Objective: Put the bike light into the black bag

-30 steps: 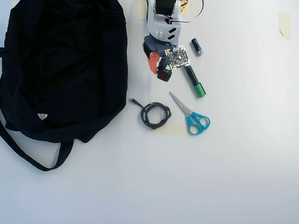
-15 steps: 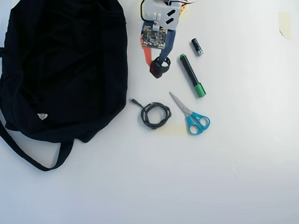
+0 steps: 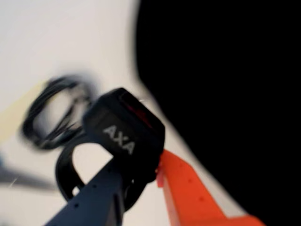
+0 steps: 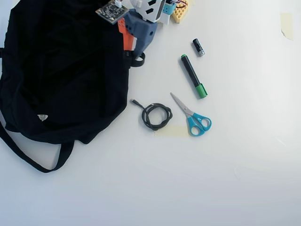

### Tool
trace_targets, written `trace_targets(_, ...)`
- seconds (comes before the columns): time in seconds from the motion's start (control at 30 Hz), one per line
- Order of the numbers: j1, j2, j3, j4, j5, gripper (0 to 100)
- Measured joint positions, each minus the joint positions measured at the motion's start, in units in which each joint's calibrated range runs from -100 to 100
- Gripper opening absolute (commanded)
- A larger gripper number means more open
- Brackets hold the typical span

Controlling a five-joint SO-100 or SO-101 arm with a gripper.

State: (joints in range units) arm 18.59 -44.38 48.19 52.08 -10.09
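In the wrist view my gripper (image 3: pixel 141 174) is shut on the bike light (image 3: pixel 124 125), a small black block marked AXA with a red face and a black loop strap hanging below. One finger is dark, the other orange. The black bag (image 3: pixel 225 94) fills the right side, close beside the light. In the overhead view the gripper (image 4: pixel 133 51) is at the bag's right edge near the top, with the light's strap (image 4: pixel 139 60) showing below it. The bag (image 4: pixel 61 70) lies flat at the left with its strap handles toward the bottom and a small white tag.
A coiled black cable (image 4: pixel 156 116) lies right of the bag, also blurred in the wrist view (image 3: pixel 54 113). Blue-handled scissors (image 4: pixel 193 117), a green-capped marker (image 4: pixel 193 76) and a small black battery (image 4: pixel 198 47) lie further right. The arm's base stands at the top.
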Motion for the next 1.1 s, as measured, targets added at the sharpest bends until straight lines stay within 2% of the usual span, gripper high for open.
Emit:
trace_targets(0.27, 13.37, 0.00, -1.42, -3.01, 2.49, 2)
trace_targets(0.37, 22.85, 1.49, -3.77, -5.41, 4.05, 2)
trace_targets(0.47, 30.20, 10.13, -7.08, -9.62, 4.84, 2)
trace_targets(0.57, 35.27, 30.64, -22.01, -11.25, 6.89, 2)
trace_targets(0.7, 36.30, 54.21, -36.01, -11.34, 6.94, 2)
trace_targets(0.77, 36.44, 56.79, -36.79, -11.25, 6.69, 2)
trace_targets(0.9, 34.46, 56.87, -37.03, -0.94, 4.84, 28)
trace_targets(1.0, 31.37, 56.37, -37.03, 1.37, 4.84, 31)
trace_targets(1.07, 30.49, 47.49, -37.03, 5.93, 4.84, 33)
trace_targets(1.1, 30.49, 40.43, -37.19, 8.84, 4.84, 37)
